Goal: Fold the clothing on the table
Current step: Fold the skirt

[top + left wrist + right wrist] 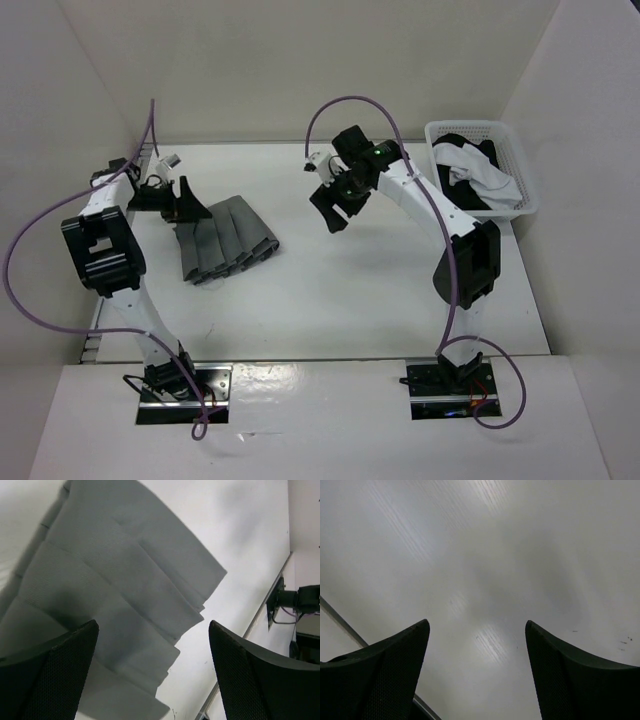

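The clothing [225, 240], a grey pleated skirt, lies folded into a narrow stack of pleats on the left half of the white table [380, 300]. My left gripper [183, 205] hovers over the skirt's left end, open, with nothing between its fingers. In the left wrist view the clothing [120, 580] fills the space under the open left gripper [153, 625], its stepped pleat ends toward the bare table [240, 530]. My right gripper [335, 205] hangs open above the table's middle, apart from the skirt. The right wrist view shows only bare table [480, 555] below the right gripper [476, 622].
A white lattice basket [520, 175] with a white-and-black garment [470, 170] stands at the back right. A thin metal rail [260, 615] runs along the table edge. White walls close in the left, back and right sides.
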Controlling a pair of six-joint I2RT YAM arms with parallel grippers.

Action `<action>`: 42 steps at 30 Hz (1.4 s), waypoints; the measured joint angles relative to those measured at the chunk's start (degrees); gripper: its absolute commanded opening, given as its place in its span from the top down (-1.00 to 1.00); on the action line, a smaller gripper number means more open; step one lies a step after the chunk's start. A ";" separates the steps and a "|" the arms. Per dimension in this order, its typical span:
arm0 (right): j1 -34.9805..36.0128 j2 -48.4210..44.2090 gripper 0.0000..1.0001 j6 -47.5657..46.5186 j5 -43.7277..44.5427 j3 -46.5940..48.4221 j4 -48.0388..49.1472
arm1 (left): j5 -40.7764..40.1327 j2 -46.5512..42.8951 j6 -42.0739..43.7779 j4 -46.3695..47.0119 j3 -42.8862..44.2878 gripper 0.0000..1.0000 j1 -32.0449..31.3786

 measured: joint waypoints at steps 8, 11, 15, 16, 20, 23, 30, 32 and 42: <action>-1.38 -3.13 -0.63 0.11 3.39 -7.21 4.26 | -3.41 3.48 -3.17 4.31 -4.13 -0.94 -5.51; -2.23 -3.43 -0.63 0.22 3.98 -7.34 5.05 | -3.82 6.99 -4.26 5.66 -3.63 -0.94 -7.02; -2.69 -3.74 -0.63 0.22 4.57 -8.17 6.16 | -0.04 11.23 -6.64 5.03 -1.07 -0.94 -8.20; -2.69 -3.82 -0.63 0.22 4.66 -8.52 6.40 | -0.09 11.34 -7.26 5.25 -0.79 -0.94 -8.87; -2.69 -4.31 -0.63 0.22 6.05 -9.97 6.80 | -0.44 12.22 -8.61 6.49 1.03 -0.94 -14.78; -3.02 -5.11 -0.63 0.22 7.10 -10.88 6.97 | -0.52 13.92 -9.31 7.30 4.28 -0.94 -21.31; -6.19 -7.63 -0.63 0.22 7.96 -13.73 8.28 | -2.16 18.18 -11.85 9.27 13.14 -0.94 -35.43; -7.48 -8.17 -0.63 0.22 8.13 -14.84 8.74 | -2.14 18.97 -12.52 9.57 14.40 -0.94 -37.46; -14.45 -15.96 -0.69 0.22 8.11 -17.75 9.55 | -5.95 16.81 -14.53 5.29 17.20 -1.00 -36.63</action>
